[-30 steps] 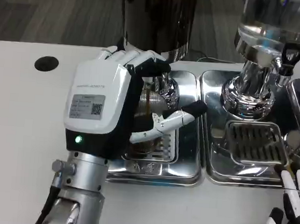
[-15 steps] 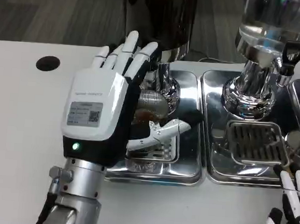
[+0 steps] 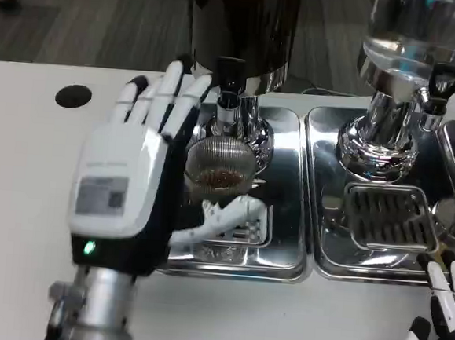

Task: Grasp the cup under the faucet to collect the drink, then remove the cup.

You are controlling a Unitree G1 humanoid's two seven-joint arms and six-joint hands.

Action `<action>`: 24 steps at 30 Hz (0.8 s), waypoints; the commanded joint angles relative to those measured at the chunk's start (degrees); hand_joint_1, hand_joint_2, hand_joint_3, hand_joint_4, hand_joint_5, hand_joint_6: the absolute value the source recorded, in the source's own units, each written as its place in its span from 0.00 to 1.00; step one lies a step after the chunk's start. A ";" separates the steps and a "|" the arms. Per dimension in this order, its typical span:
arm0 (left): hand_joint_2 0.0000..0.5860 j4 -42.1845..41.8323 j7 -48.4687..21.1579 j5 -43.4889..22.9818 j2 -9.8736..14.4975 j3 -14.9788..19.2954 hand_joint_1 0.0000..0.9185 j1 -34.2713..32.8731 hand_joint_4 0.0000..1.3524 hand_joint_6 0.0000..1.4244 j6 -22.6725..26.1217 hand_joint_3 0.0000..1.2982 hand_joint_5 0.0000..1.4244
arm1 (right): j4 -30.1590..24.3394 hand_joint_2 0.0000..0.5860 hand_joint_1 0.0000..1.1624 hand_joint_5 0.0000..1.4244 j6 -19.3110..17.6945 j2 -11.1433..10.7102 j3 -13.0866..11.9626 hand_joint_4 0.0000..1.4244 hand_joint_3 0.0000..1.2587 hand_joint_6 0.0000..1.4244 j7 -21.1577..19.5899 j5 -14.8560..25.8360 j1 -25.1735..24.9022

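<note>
Withdrawn leftward, left hand [image 3: 129, 170] now stands released — fingers spread beside the ribbed clear cup [image 3: 220, 163], left with some brown drink under the black-handled faucet [image 3: 228, 87]; right hand [image 3: 444, 317] idles, grasp indeterminate.

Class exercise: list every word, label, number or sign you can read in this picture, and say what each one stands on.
No text here is sharp enough to quote.
Grey label on the white back of the left hand: lines of print, too blurred to read.
Green light below that label: a lit dot, not a character.
</note>
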 commanded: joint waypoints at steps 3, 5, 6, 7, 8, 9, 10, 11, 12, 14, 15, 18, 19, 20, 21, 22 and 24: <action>0.11 0.43 5.35 -1.16 2.27 2.49 0.00 8.84 0.00 0.05 -4.16 0.15 0.09 | -0.20 0.95 0.03 0.00 -0.93 -0.67 -0.39 0.00 0.05 0.00 0.30 0.28 -0.30; 0.10 0.64 6.04 -1.47 3.09 3.68 0.00 10.67 0.00 0.05 -5.03 0.15 0.09 | -0.30 0.91 0.06 0.00 -1.49 -1.03 -0.34 0.00 0.04 0.00 0.59 0.41 -0.51; 0.10 0.79 6.29 -1.67 3.50 4.34 0.00 11.42 0.00 0.05 -5.31 0.15 0.09 | -0.48 0.89 0.07 0.00 -1.85 -1.31 -0.37 0.00 0.04 0.00 0.73 0.42 -0.61; 0.10 1.29 6.59 -2.09 4.06 5.29 0.00 12.36 0.00 0.04 -5.58 0.14 0.09 | -0.58 0.87 0.09 0.00 -2.12 -1.49 -0.41 0.00 0.04 0.00 0.82 0.41 -0.68; 0.10 1.84 6.87 -2.34 4.57 5.97 0.00 13.23 0.00 0.04 -5.75 0.14 0.09 | -0.94 0.84 0.09 0.00 -2.34 -1.78 -0.49 0.00 0.04 0.00 1.14 0.33 -0.89; 0.10 2.24 7.06 -2.49 4.89 6.42 0.00 13.81 0.00 0.04 -5.91 0.13 0.09 | -1.38 0.81 0.10 0.00 -2.40 -1.97 -0.56 0.00 0.04 0.00 1.59 0.26 -1.14; 0.10 2.70 7.23 -2.36 5.17 6.64 0.00 14.38 0.00 0.03 -6.03 0.12 0.09 | -1.90 0.80 0.10 0.00 -2.37 -2.10 -0.58 0.00 0.04 0.00 2.23 0.22 -1.43; 0.10 3.63 7.48 -1.53 5.60 6.44 0.00 15.18 0.00 0.03 -5.98 0.10 0.09 | -2.29 0.77 0.11 0.00 -2.31 -2.16 -0.61 0.00 0.03 0.00 2.74 0.21 -1.61; 0.10 4.71 7.85 -0.59 5.99 6.09 0.00 15.93 0.00 0.03 -5.79 0.08 0.08 | -3.27 0.74 0.12 0.00 -2.11 -2.15 -0.53 0.00 0.03 0.00 3.68 0.06 -2.02; 0.10 7.32 8.69 0.18 6.40 5.37 0.00 17.07 0.00 0.02 -5.77 0.05 0.07 | -4.76 0.68 0.12 0.00 -2.21 -2.02 -0.51 0.00 0.01 0.00 5.18 0.28 -2.66; 0.10 9.00 9.45 0.32 6.46 5.07 0.00 17.38 0.00 0.01 -5.88 0.05 0.07 | -5.29 0.67 0.11 0.00 -2.41 -1.93 -0.57 0.00 0.01 0.00 5.79 0.56 -2.91; 0.10 11.92 10.67 0.93 6.76 4.72 0.00 17.50 0.00 0.01 -5.86 0.05 0.07 | -6.95 0.67 0.13 0.00 -3.67 -1.49 -0.96 0.00 0.00 0.00 7.47 2.57 -3.83; 0.09 12.39 10.82 1.10 6.91 4.68 0.00 17.43 0.00 0.01 -5.78 0.04 0.06 | -7.53 0.64 0.14 0.00 -3.73 -1.35 -1.02 0.00 0.00 0.00 8.12 2.83 -4.13; 0.09 12.86 10.93 1.29 7.10 4.71 0.00 17.38 0.00 0.01 -5.58 0.04 0.06 | -8.16 0.64 0.15 0.00 -3.59 -1.20 -0.98 0.00 0.00 0.00 8.92 2.91 -4.51; 0.09 13.43 10.93 1.20 7.33 4.97 0.00 17.36 0.00 0.01 -5.31 0.04 0.06 | -8.60 0.63 0.17 0.00 -3.48 -1.08 -0.98 0.00 0.00 0.00 9.51 2.93 -4.74; 0.09 13.81 10.96 1.09 7.48 5.12 0.00 17.34 0.00 0.01 -5.12 0.04 0.06 | -9.42 0.63 0.18 0.00 -3.15 -0.79 -0.81 0.00 0.00 0.00 10.94 3.12 -5.39; 0.09 14.89 10.97 0.35 7.59 5.43 0.00 17.20 0.00 0.00 -4.93 0.03 0.06 | -10.62 0.58 0.22 0.00 -2.73 -0.05 -0.62 0.00 0.00 0.00 13.63 4.02 -6.47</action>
